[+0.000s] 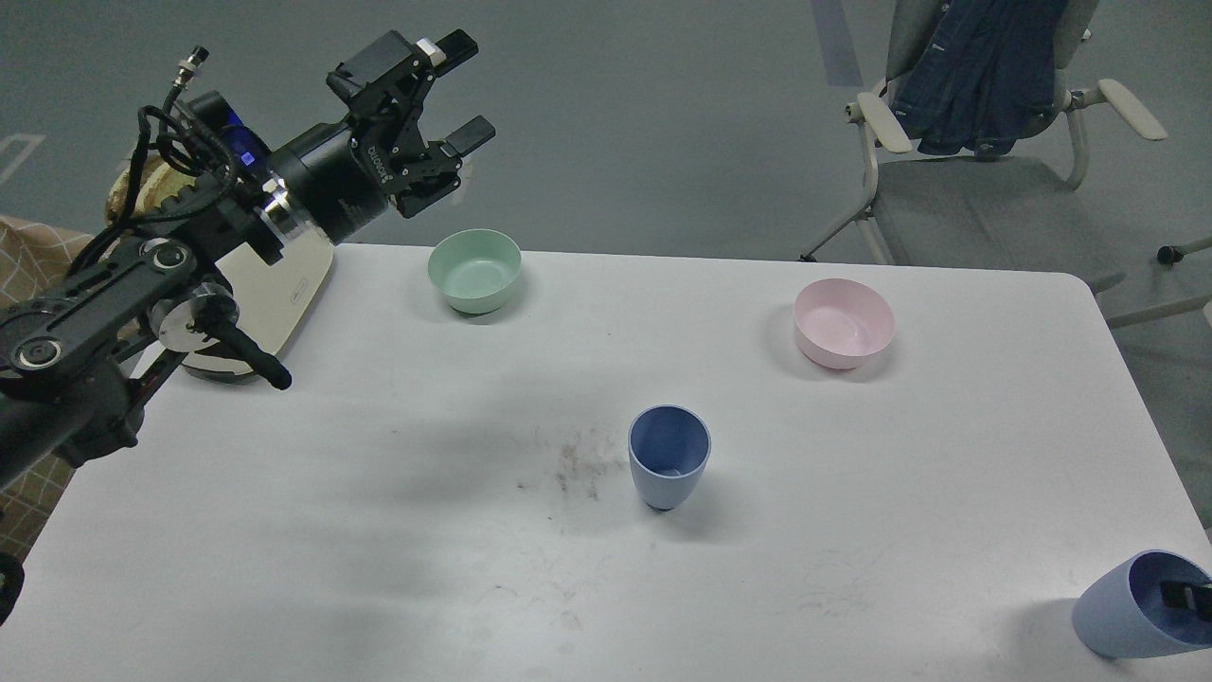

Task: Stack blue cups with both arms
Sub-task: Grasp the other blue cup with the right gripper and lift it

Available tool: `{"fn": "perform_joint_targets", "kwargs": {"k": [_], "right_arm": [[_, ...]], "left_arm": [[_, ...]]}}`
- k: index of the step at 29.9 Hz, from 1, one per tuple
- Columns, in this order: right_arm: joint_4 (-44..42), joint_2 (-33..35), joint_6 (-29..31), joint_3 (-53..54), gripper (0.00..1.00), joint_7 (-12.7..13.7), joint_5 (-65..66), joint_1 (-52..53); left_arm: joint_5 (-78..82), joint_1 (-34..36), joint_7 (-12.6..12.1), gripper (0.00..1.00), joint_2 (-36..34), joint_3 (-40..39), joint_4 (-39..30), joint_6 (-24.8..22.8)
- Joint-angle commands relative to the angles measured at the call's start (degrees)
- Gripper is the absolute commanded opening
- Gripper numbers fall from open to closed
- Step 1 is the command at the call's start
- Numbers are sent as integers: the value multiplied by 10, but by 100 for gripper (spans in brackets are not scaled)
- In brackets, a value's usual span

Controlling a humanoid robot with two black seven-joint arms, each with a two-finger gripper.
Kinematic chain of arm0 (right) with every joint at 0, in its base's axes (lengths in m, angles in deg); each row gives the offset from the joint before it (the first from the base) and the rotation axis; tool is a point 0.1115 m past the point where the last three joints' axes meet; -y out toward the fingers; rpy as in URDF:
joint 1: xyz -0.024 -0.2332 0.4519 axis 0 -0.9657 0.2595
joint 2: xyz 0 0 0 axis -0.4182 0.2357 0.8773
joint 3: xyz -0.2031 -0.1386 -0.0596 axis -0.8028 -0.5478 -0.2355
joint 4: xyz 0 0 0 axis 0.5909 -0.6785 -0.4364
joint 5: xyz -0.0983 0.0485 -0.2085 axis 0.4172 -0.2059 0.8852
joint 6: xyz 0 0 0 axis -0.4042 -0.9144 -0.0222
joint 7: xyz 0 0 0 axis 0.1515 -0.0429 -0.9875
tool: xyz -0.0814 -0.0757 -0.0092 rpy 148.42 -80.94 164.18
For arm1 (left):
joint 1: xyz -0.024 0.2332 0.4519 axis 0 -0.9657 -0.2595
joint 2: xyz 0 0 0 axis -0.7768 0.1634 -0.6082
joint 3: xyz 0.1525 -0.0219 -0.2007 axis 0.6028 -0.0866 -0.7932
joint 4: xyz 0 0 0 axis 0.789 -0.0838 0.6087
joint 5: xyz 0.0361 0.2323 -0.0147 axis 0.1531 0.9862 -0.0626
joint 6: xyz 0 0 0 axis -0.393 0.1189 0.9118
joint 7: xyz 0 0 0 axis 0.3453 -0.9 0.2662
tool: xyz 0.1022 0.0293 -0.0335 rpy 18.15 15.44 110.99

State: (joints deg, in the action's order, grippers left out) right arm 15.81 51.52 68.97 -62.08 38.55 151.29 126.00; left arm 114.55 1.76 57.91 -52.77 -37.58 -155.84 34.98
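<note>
Tilted blue cup (1131,606) at worktop's (379,530) near-right corner, dark finger (1184,595) inside rim: right pincer apparently gripping, mostly off-frame. Second blue cup (668,457) upright mid-worktop. Left pincer (456,90) raised, fingers apart, empty.

Only writing we spot is small white lettering on the side of our left gripper (466,92), and it's too tiny to read. Nothing else has text.

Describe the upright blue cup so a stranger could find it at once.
On the white table, look near the middle, beside the dark scuff marks. The blue cup stands upright there alone, while its twin lies tilted at the bottom-right edge.
</note>
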Motion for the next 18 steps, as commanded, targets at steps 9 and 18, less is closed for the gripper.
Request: {"fn": "perform_joint_targets", "kwargs": {"k": [9,18], "right_arm": [[26,7,-2,58,0,0,5,7],[-59,-109,80,97,0,0,2,174]], "left_arm": [[0,-1,1,96,0,-1,0,0],[0,-1,0,96,0,-2,0,0]]}}
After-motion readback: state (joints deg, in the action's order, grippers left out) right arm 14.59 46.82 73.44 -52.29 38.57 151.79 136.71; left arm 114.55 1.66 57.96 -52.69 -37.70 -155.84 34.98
